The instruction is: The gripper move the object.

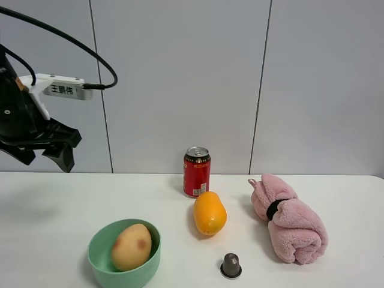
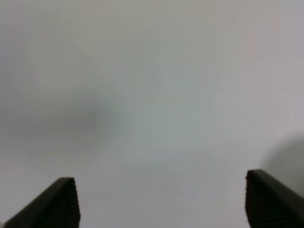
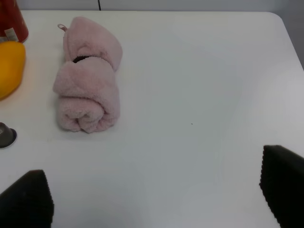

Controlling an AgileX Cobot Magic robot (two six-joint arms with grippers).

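Left claw (image 1: 47,157) hangs up high over the table's (image 1: 48,204) left end, jaws spread wide with nothing in them. Its wrist view is just a blurry pale smear, probably bare table. The pale fruit (image 1: 131,246) sits in the green bowl (image 1: 105,270) near the front, well apart from that claw. An orange fruit (image 1: 209,213) lies right of the bowl, with a red can (image 1: 197,172) behind it and a pink towel (image 1: 288,217) further right. Right claw (image 3: 154,199) is wide open and empty too.

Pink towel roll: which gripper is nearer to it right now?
Right, probably. The right gripper faces the pink towel roll across the table; the left gripper hangs raised at the far left.
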